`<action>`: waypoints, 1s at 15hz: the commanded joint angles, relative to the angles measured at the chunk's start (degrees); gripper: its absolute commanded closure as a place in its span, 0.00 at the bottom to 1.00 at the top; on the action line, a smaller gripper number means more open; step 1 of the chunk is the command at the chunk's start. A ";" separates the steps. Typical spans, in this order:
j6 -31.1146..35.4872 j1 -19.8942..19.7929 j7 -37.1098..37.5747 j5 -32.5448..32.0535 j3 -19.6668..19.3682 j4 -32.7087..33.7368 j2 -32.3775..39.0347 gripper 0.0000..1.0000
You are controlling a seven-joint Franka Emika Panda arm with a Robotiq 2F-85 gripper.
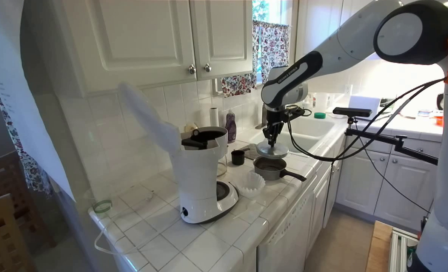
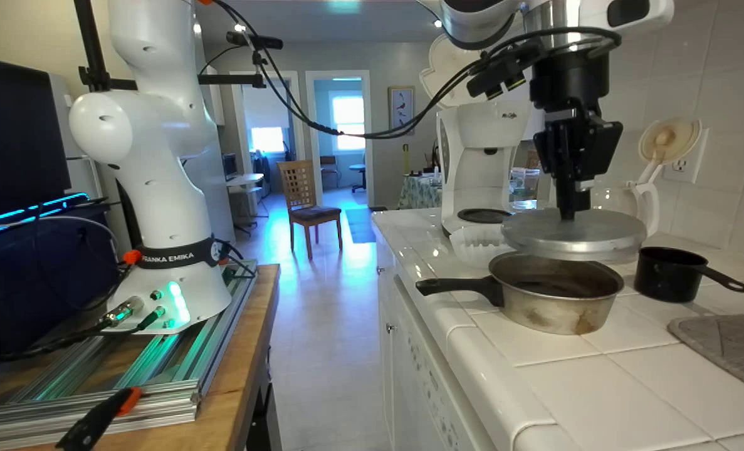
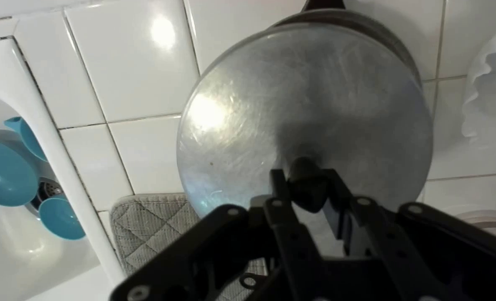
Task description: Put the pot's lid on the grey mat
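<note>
The end effector (image 3: 304, 177) held the lid (image 2: 572, 243) by its knob (image 3: 309, 195) just above the pot (image 2: 555, 307), near the bench's (image 2: 616, 391) front edge; the grey mat (image 2: 732, 347) lay farther from that edge.

The black arm strip (image 1: 292, 74) and base collar (image 2: 180, 255) read "FRANKA EMIKA"; the coffee maker (image 2: 466, 169) reads "Mr. Coffee".
</note>
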 commanded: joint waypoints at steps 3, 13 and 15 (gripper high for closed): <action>-3.37 -1.87 0.20 0.64 -2.04 2.39 -0.78 0.94; -6.71 -5.18 -1.02 0.97 -4.04 10.31 2.32 0.94; -5.18 -4.80 -0.13 0.04 -3.92 7.71 0.80 0.75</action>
